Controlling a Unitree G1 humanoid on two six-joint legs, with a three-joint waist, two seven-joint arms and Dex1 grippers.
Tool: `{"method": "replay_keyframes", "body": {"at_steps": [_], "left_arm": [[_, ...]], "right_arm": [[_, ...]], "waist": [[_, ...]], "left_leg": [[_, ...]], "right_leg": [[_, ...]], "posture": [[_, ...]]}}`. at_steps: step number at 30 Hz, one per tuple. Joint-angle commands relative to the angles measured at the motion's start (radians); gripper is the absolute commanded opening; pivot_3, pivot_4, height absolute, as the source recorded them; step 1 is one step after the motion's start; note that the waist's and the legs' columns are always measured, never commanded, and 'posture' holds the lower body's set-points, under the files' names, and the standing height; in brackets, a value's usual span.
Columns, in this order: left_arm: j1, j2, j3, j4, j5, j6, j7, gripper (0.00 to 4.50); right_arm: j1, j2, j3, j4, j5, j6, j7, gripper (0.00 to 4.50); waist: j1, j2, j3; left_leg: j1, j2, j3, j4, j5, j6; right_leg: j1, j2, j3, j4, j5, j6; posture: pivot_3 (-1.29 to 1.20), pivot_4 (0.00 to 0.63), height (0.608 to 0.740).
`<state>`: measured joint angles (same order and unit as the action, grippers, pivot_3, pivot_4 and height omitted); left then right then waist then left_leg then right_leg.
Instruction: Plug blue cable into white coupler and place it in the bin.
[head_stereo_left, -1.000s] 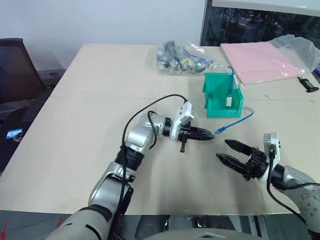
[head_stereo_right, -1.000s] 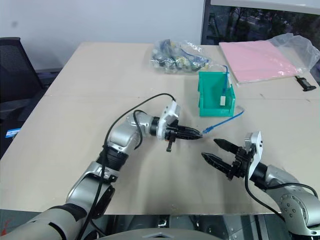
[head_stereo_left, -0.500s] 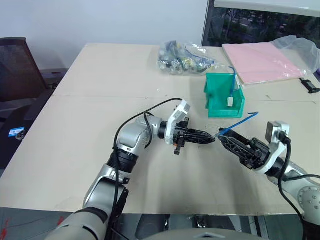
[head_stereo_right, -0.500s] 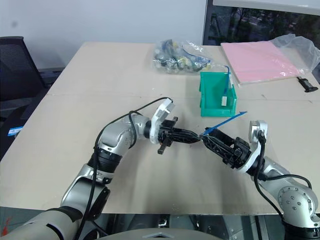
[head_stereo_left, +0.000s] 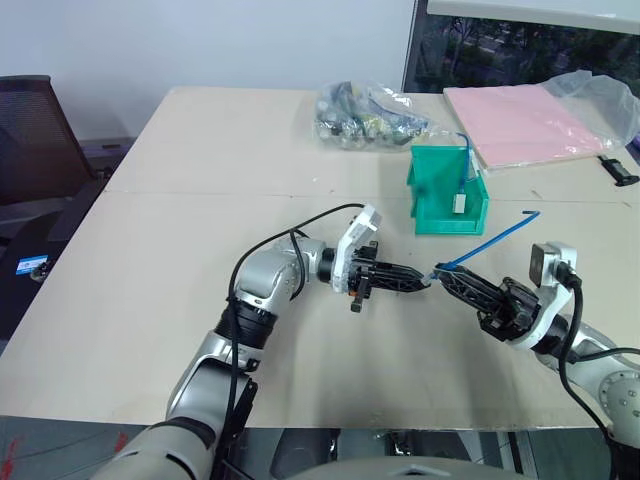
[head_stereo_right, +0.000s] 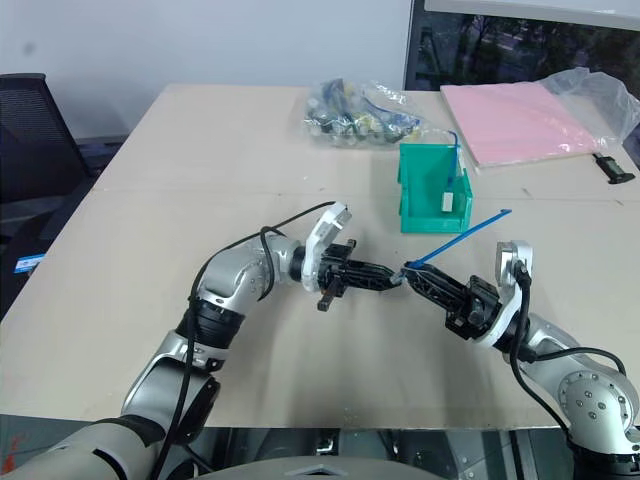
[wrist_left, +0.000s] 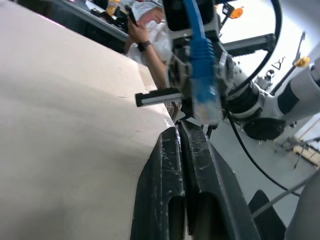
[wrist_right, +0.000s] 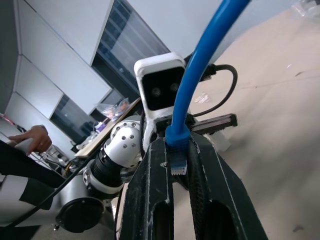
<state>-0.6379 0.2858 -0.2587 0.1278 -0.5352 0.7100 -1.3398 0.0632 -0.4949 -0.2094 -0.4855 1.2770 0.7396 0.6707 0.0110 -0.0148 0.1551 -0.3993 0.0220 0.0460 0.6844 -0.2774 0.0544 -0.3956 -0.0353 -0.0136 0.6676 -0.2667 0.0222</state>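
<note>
My right gripper (head_stereo_left: 447, 276) is shut on the blue cable (head_stereo_left: 490, 240) just behind its clear plug, and the rest of the cable slants up and to the right, off the table. In the right wrist view the cable (wrist_right: 200, 65) rises from between my fingers. My left gripper (head_stereo_left: 424, 283) points right, tip to tip with the right one. Its fingers (wrist_left: 192, 150) lie together with nothing between them, and the plug (wrist_left: 202, 75) hangs just beyond them. The teal bin (head_stereo_left: 430, 180) stands behind both grippers. A white coupler (head_stereo_left: 458, 202) lies in it, with a thin blue wire rising from it.
A clear bag of mixed cables (head_stereo_left: 370, 115) lies behind the bin. A pink sheet (head_stereo_left: 520, 120) and crumpled clear plastic (head_stereo_left: 600, 95) are at the back right, with a black object (head_stereo_left: 620, 170) at the right edge. A person's hand (wrist_right: 35, 137) shows beyond the table.
The right gripper was open just in front and to the right of the left fingertips. It rose to the left and shut on the cable beside the left fingertips, lifting the cable's far end off the table. The left hand stayed put.
</note>
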Motion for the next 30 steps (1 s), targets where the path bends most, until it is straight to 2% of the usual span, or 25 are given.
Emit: {"method": "replay_keyframes", "body": {"at_steps": [1,2,6,8,11,14,19,22,25,30], "left_arm": [[0.034,0.006,0.026,-0.153,-0.041,0.005,0.043,2.35],[0.062,0.021,0.036,-0.214,-0.053,0.018,0.063,2.86],[0.189,0.068,0.113,-0.450,-0.092,0.063,0.211,2.86],[0.251,0.053,0.183,-0.554,-0.100,0.058,0.338,2.86],[0.367,0.024,0.295,-0.713,-0.014,-0.048,0.552,2.86],[0.459,0.002,0.365,-0.793,0.088,-0.126,0.730,2.86],[0.681,0.041,0.320,-0.764,0.358,-0.312,0.891,2.86],[0.729,0.014,0.287,-0.696,0.438,-0.374,0.970,2.86],[0.755,0.026,0.211,-0.566,0.522,-0.497,0.974,2.86],[0.710,-0.048,0.209,-0.447,0.484,-0.537,0.999,2.86]], "right_arm": [[-0.030,-0.005,-0.018,0.023,0.018,-0.001,0.005,0.00],[-0.038,-0.007,-0.024,0.036,0.017,-0.001,0.003,0.00],[-0.069,-0.016,-0.045,0.079,0.021,0.000,0.005,0.00],[-0.075,-0.020,-0.049,0.090,0.009,-0.004,0.011,0.00],[-0.085,-0.020,-0.048,0.103,-0.057,-0.045,0.036,0.00],[-0.099,-0.010,-0.043,0.117,-0.134,-0.098,0.069,0.00],[-0.116,-0.011,-0.008,0.116,-0.204,-0.127,0.124,0.00],[-0.130,-0.012,0.010,0.118,-0.231,-0.130,0.138,0.00],[-0.135,-0.008,0.017,0.120,-0.249,-0.133,0.144,0.00],[-0.131,-0.005,0.007,0.118,-0.260,-0.138,0.140,0.00]], "waist": [[0.000,0.000,0.000],[0.001,0.000,0.000],[-0.005,0.001,0.000],[-0.002,0.001,0.000],[0.001,0.001,0.000],[0.003,0.001,0.000],[0.002,0.001,0.000],[0.006,0.001,0.000],[0.008,0.001,0.000],[0.004,0.001,0.000]], "left_leg": [[0.000,0.000,0.000,0.000,0.000,0.000],[0.000,0.000,0.000,0.000,0.000,0.000],[0.000,0.001,0.000,-0.001,0.000,0.000],[0.000,0.001,0.000,-0.002,0.000,0.000],[0.000,0.001,0.000,-0.002,0.000,0.000],[0.000,0.001,0.000,-0.002,0.000,0.000],[0.001,0.000,0.001,-0.002,0.000,0.000],[0.001,0.001,0.001,-0.003,0.000,0.000],[0.001,0.000,0.001,-0.002,0.000,0.000],[0.000,0.000,0.002,-0.003,-0.001,0.000]], "right_leg": [[0.000,0.000,0.000,0.000,0.000,0.000],[0.000,0.000,0.000,0.000,0.000,0.000],[0.000,-0.001,0.001,-0.001,0.000,0.000],[0.000,-0.002,0.000,-0.001,0.000,0.000],[0.000,-0.003,0.000,-0.001,0.000,0.000],[0.000,-0.004,0.000,-0.002,0.000,0.000],[0.001,-0.004,0.000,-0.003,0.000,0.000],[0.000,-0.004,0.000,-0.003,0.000,0.000],[0.001,-0.006,-0.001,-0.003,0.000,-0.001],[0.000,-0.008,-0.001,-0.005,0.000,-0.001]], "posture": [[0.00,0.150,0.740],[0.00,0.150,0.740],[0.00,0.150,0.740],[0.00,0.150,0.740],[0.00,0.150,0.740],[0.00,0.150,0.740],[0.00,0.150,0.740],[0.00,0.150,0.740],[0.00,0.150,0.740],[0.00,0.150,0.740]]}}
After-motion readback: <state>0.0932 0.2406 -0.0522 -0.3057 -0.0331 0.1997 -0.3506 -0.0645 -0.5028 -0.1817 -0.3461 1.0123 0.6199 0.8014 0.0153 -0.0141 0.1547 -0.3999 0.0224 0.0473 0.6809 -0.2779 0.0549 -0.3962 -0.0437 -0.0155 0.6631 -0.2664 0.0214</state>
